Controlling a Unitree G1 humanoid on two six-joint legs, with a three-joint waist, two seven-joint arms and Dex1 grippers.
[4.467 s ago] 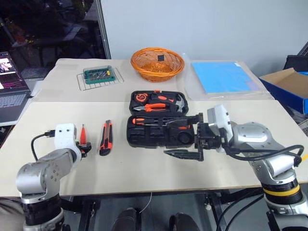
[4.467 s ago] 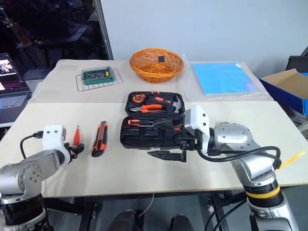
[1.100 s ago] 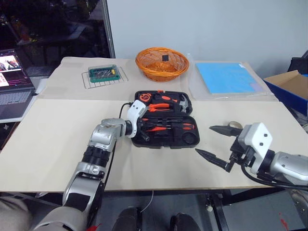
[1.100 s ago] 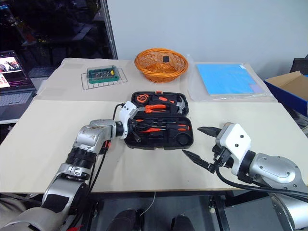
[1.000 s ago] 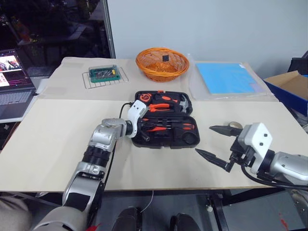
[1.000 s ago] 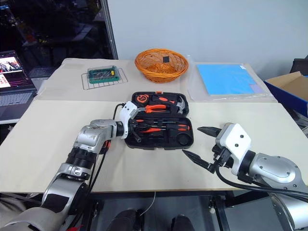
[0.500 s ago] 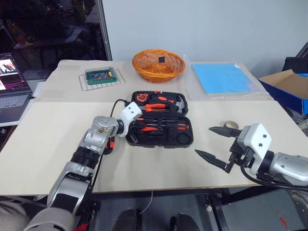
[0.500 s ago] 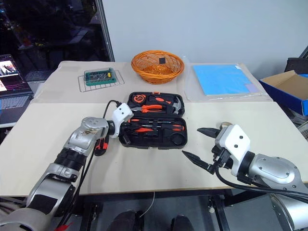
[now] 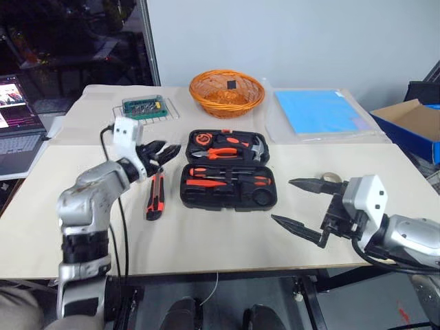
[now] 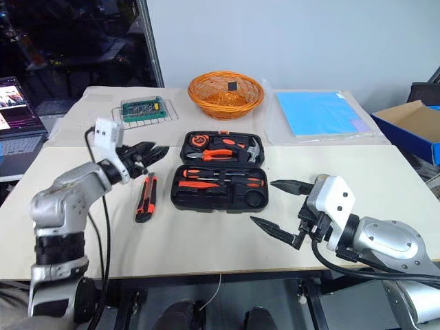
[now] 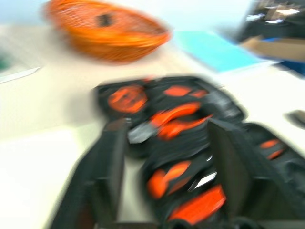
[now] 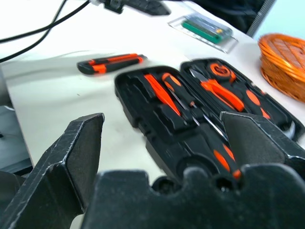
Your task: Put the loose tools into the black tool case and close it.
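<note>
The black tool case [image 9: 227,198] lies open mid-table, its lid half holding pliers and a hammer. Two screwdrivers with orange-and-black handles [image 9: 260,180] and an all red-orange one [image 9: 204,183] lie in its near half. The orange-and-black utility knife [image 9: 155,194] lies on the table left of the case. My left gripper [image 9: 163,150] hovers open and empty above the knife's far end, pointing at the case [image 11: 190,109]. My right gripper [image 9: 300,205] stands open and empty off the case's right front corner, with the case [image 12: 138,114] and the knife [image 12: 112,63] beyond it.
At the back stand a woven orange basket [image 9: 227,91], a green bit box [image 9: 143,106] on a wire rack and a blue sheet [image 9: 320,110]. A laptop [image 9: 17,117] sits at the far left, a cardboard box [image 9: 412,124] at the far right.
My left gripper has left the case's near half, swung left and up, and narrowed a little. The utility knife beside the case is uncovered. The right gripper has shifted a little.
</note>
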